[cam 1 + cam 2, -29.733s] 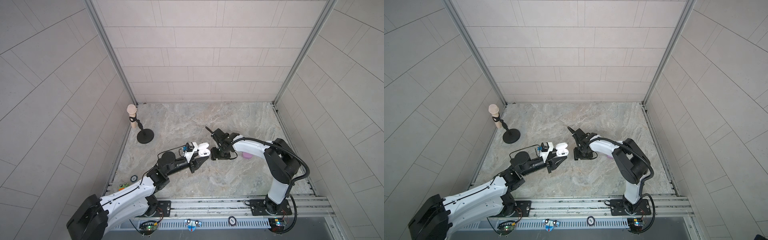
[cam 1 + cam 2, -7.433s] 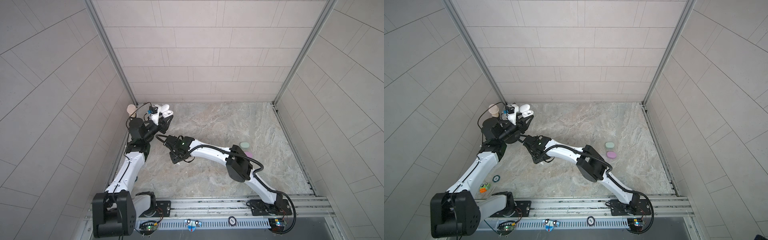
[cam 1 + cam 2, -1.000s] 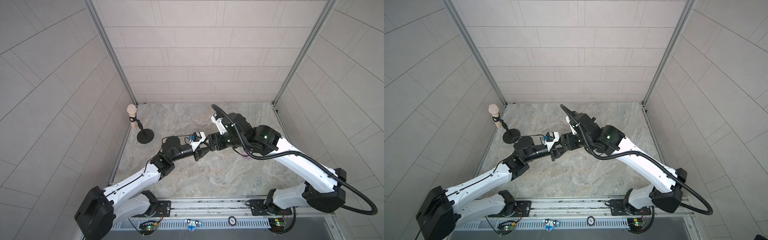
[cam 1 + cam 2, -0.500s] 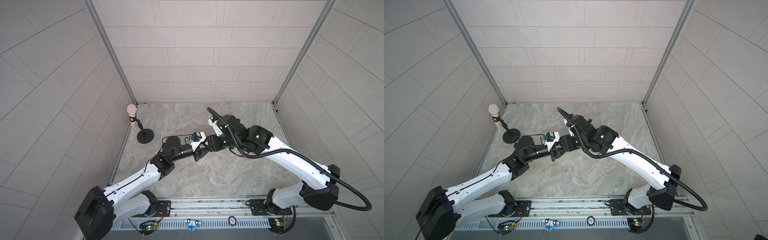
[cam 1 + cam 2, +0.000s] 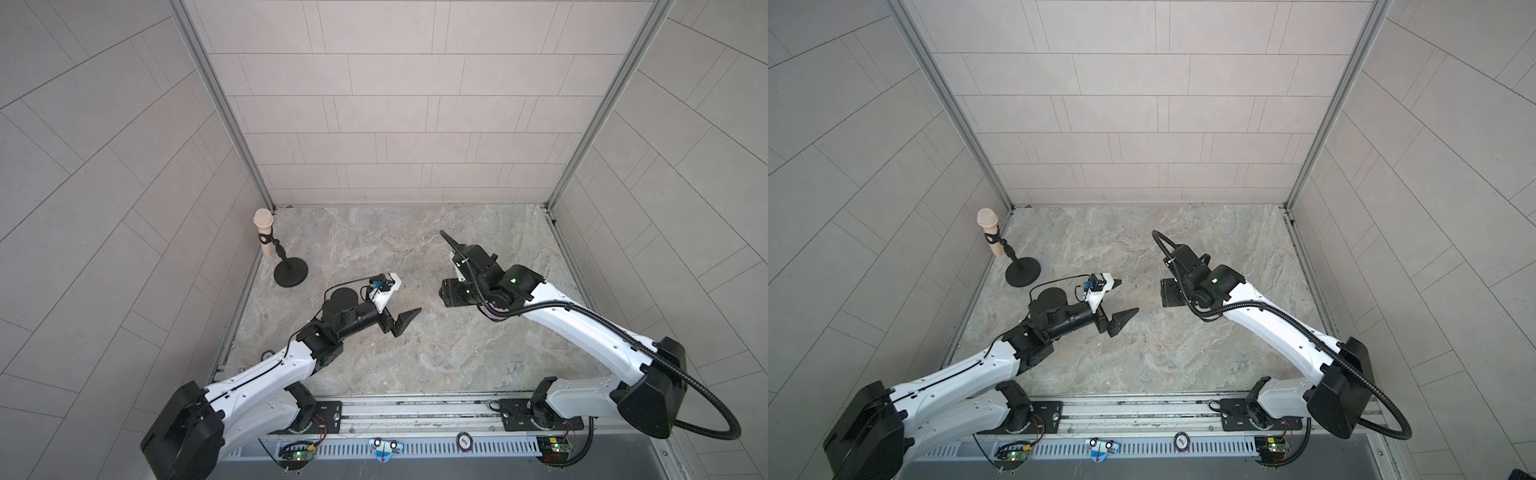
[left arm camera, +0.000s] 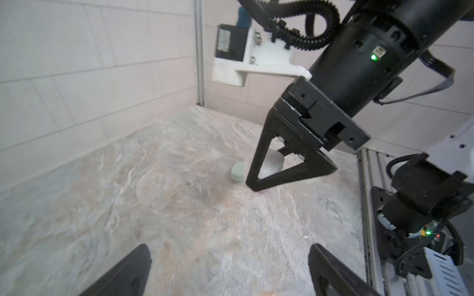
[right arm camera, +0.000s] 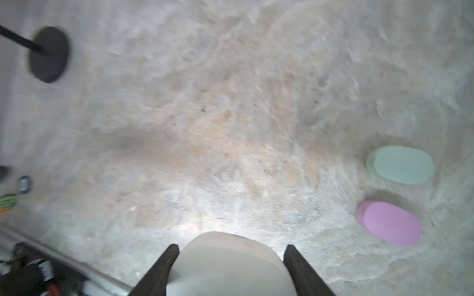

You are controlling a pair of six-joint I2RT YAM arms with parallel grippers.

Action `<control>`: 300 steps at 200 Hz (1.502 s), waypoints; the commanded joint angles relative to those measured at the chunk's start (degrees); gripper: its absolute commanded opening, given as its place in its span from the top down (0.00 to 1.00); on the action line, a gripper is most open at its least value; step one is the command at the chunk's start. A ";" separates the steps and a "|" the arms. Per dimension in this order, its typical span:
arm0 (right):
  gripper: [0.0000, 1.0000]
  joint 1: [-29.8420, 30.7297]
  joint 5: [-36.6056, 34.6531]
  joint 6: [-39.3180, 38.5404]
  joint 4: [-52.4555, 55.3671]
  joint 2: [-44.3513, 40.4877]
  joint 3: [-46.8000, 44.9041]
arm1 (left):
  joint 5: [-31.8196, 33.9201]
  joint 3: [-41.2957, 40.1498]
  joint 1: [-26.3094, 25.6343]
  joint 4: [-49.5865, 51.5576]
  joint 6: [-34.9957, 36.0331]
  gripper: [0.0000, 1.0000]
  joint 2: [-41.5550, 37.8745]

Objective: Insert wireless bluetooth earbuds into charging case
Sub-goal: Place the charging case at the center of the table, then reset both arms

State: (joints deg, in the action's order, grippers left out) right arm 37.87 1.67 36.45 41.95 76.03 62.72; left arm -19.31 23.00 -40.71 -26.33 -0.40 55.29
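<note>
In both top views the arms, which met tip to tip over the middle of the counter [image 5: 415, 365] half a second ago, now stand apart. The left claw [image 5: 409, 296] has sprung wide and has nothing in it. The right claw [image 5: 1170, 293] has drawn back toward its own side, and from above it hides whatever it carries. The left wrist view shows what passed between them. The left claw [image 6: 229, 247] is spread over bare counter, while ahead of it the right claw [image 6: 256, 183] pinches the white charging case [image 6: 272, 164], glimpsed through its triangular finger. The mint case [image 6: 237, 173] lies on the counter beyond. The right wrist view is blurred, but it shows the white charging case [image 7: 225, 264] wedged in the right claw [image 7: 230, 247]. Off to one side, the mint case [image 7: 401, 164] and the lilac case [image 7: 389, 223] lie shut, near each other but not touching. No wireless bluetooth earbuds show in any view, and whether they already sit inside the cases cannot be told. I judge the handover done: the right arm alone now has the white case, probably to set it down beside the other two.
</note>
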 commanded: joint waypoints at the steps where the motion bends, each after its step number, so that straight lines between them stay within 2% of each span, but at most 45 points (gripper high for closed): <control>1: 0.54 -2.05 -2.89 -1.92 -5.74 3.71 -4.81 | 12.76 -1.97 -0.25 3.89 -3.80 0.00 -4.81; 34: 0.53 -2.62 -4.68 -3.40 -15.37 10.29 -10.84 | 24.83 -3.67 0.23 8.99 -4.19 0.00 -11.35; 74: 0.50 -2.79 -5.31 -4.00 -19.42 15.95 -12.61 | 29.73 -3.01 5.24 15.02 -3.90 0.00 -14.74; 85: 0.43 -2.76 -5.76 -4.25 -19.33 16.79 -12.72 | 31.46 -2.92 6.16 15.95 -3.90 0.00 -14.87; 105: 0.22 -2.82 -5.83 -5.23 -18.38 17.10 -12.95 | 35.16 -2.77 7.39 18.31 -3.31 0.00 -14.77; 115: 0.15 -2.84 -5.77 -5.75 -17.22 16.14 -12.99 | 39.17 -3.49 7.46 18.31 -2.67 0.00 -15.19; 130: 0.01 -2.88 -6.19 -6.76 -16.40 12.54 -13.60 | 41.41 -4.79 8.35 16.67 -1.03 0.00 -16.44; 155: 0.00 -2.92 -9.95 -10.86 -14.83 2.56 -13.99 | 42.64 -6.91 11.52 12.98 1.10 0.00 -17.24; 158: 0.01 -3.00 -10.84 -11.59 -14.68 1.34 -14.02 | 42.88 -7.26 13.41 12.45 1.04 0.00 -17.11; 187: 0.00 -7.29 -19.53 -19.85 -16.36 -6.61 -15.29 | 40.29 -9.46 19.83 5.95 1.53 0.00 -14.41; 204: 0.01 -14.51 -19.34 -19.78 -21.90 -9.23 -18.78 | 39.75 -10.53 22.93 1.95 1.49 0.00 -11.44; 224: 0.00 -19.25 -27.65 -20.35 -28.39 -9.55 -22.63 | 36.46 -11.94 25.14 -6.41 3.48 0.00 -6.97; 236: 0.00 -23.18 -27.30 -20.59 -34.33 -8.66 -25.41 | 32.26 -11.24 26.45 -8.79 5.34 0.00 -3.54; 247: 0.00 -25.64 -26.84 -21.61 -34.97 -8.12 -24.68 | 29.88 -10.95 27.34 -11.38 6.31 0.00 -0.94; 263: 0.00 -26.73 -27.86 -25.75 -42.42 -7.32 -26.98 | 27.97 -10.95 28.67 -14.94 6.69 0.00 2.54; 300: 0.00 -28.61 -27.70 -26.95 -55.60 -3.70 -35.22 | 24.36 -10.17 31.13 -20.61 8.51 0.00 8.49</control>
State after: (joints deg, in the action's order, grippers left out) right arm 9.50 -24.64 12.51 -2.04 70.98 30.87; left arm 8.62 11.79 -11.16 -39.20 6.02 61.08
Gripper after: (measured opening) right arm 0.999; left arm 0.999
